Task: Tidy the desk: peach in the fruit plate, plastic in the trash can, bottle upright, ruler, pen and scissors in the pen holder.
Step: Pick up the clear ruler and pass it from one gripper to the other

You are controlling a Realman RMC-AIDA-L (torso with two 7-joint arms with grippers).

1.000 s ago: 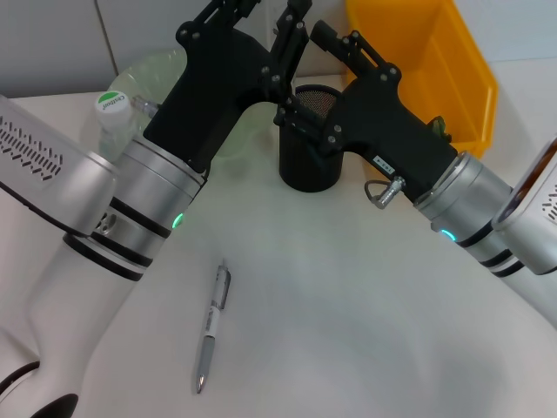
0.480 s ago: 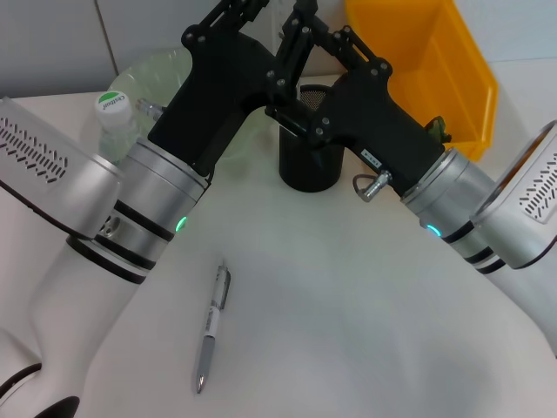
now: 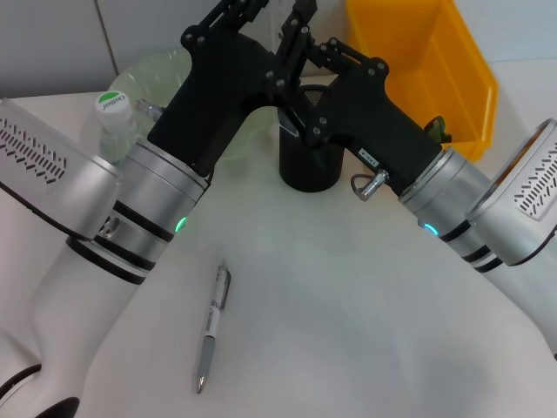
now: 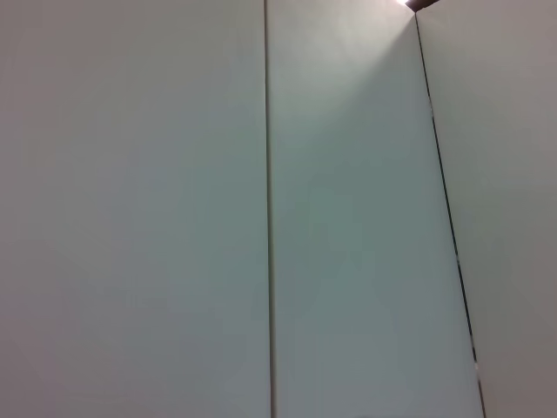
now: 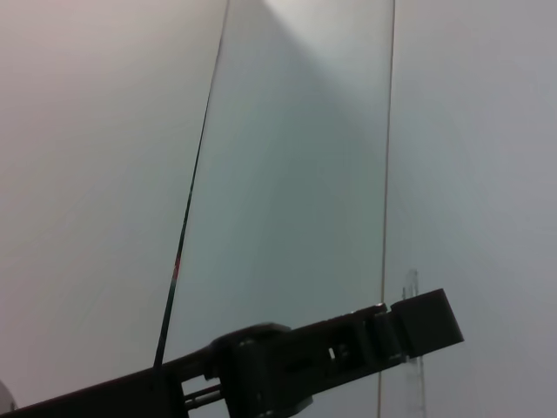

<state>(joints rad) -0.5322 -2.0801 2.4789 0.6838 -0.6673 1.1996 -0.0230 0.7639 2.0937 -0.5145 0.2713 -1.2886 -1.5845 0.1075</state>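
A silver pen (image 3: 212, 324) lies on the white desk in front of me. The black mesh pen holder (image 3: 306, 170) stands at the back centre. Both arms meet just above it: my left gripper (image 3: 239, 13) and my right gripper (image 3: 296, 30) are raised over its rim, partly cut off by the frame's top edge. In the right wrist view a thin clear ruler (image 5: 412, 348) is held upright in my left gripper, behind a black gripper link (image 5: 305, 357). The bottle (image 3: 113, 113) with a green cap stands upright at the back left. The peach, scissors and plastic are out of view.
A pale green fruit plate (image 3: 157, 74) sits behind the bottle, partly hidden by my left arm. A yellow bin (image 3: 435, 70) stands at the back right. The left wrist view shows only a pale panelled wall (image 4: 278, 209).
My right arm has moved slightly left, closing in on the left gripper above the pen holder. The left arm has barely shifted, and the pen has not moved.
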